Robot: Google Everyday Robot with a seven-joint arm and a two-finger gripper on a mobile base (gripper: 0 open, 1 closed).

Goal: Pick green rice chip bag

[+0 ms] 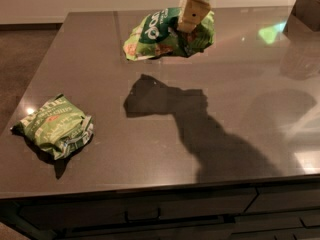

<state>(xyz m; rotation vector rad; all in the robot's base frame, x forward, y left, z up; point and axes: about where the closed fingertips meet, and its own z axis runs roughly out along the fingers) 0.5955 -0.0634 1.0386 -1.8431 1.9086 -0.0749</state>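
The green rice chip bag (pixel 162 34) is bright green and glossy, with a dark green patch of white lettering and an orange-red corner at its left. It hangs in the air above the dark table (pixel 100 59), tilted, with its shadow on the tabletop below. My gripper (pixel 192 15) comes down from the top of the camera view and is shut on the bag's upper right part. Its tan fingers (pixel 193 9) pinch the crumpled foil.
A paler olive-green bag (pixel 56 126) with white lettering and a small red label lies near the table's front left edge. Drawer fronts (pixel 150 214) run below the front edge. A dark object (pixel 306 4) stands at the far right corner.
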